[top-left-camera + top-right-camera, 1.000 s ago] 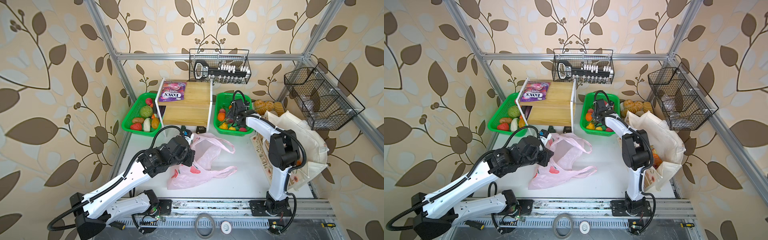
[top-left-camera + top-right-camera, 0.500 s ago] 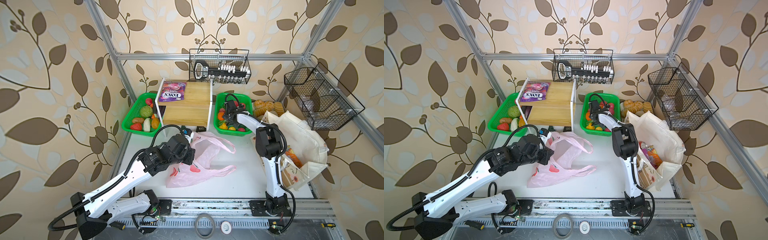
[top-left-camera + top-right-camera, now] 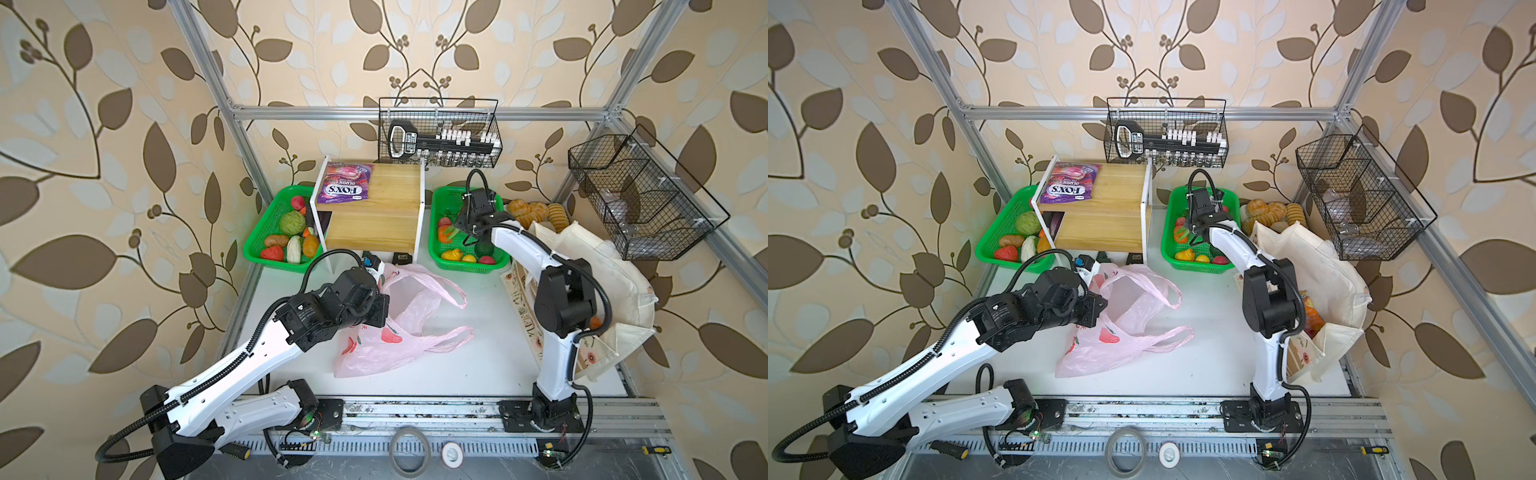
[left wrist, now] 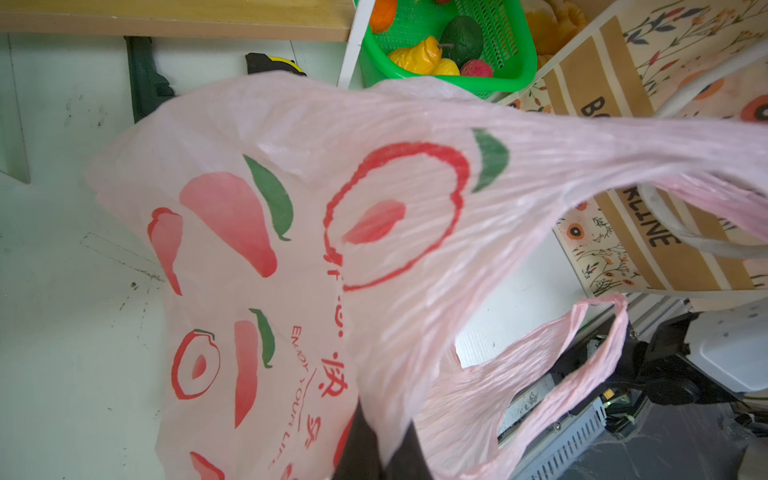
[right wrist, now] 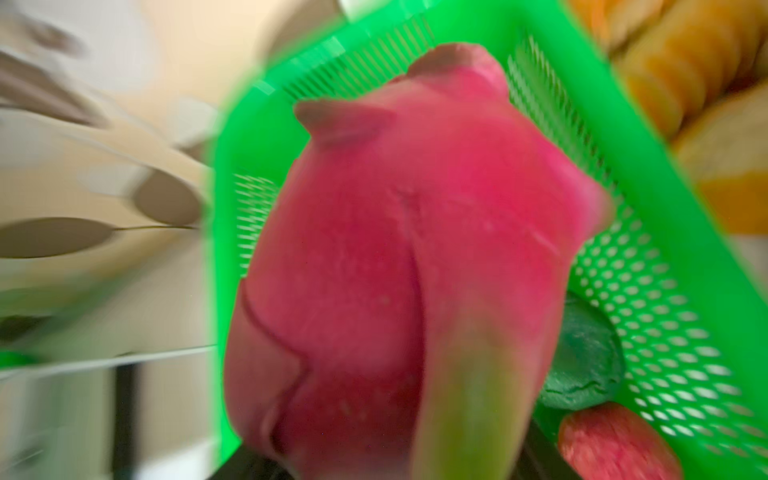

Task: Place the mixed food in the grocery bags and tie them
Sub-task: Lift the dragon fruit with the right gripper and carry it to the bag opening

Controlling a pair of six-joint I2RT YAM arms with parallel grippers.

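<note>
A pink plastic grocery bag (image 3: 399, 332) (image 3: 1121, 328) with red fruit prints lies open at mid-table. My left gripper (image 3: 384, 309) (image 4: 384, 453) is shut on its rim and holds that edge up. The cream canvas tote (image 3: 602, 266) (image 3: 1320, 266) stands at the right with an orange packet (image 3: 1312, 311) inside. My right gripper (image 3: 468, 235) (image 3: 1196, 237) reaches into the right green basket (image 3: 469, 268). In the right wrist view it is shut on the pink dragon fruit (image 5: 415, 249), which fills that view. A yellow pear-like fruit (image 3: 451, 254) (image 4: 415, 56) and an orange (image 4: 382, 14) lie in that basket.
A dark green fruit (image 5: 582, 361) and a red one (image 5: 615, 440) sit beside the dragon fruit. Behind are a wooden shelf (image 3: 374, 208) with a purple FOX'S packet (image 3: 345, 189), a left green basket (image 3: 257, 249), bread rolls (image 3: 536, 210) and two wire baskets (image 3: 440, 133) (image 3: 640, 195).
My right gripper's jaws have narrowed onto the dragon fruit inside the green basket, and that arm has shifted a little. The left gripper and the pink bag have stayed put.
</note>
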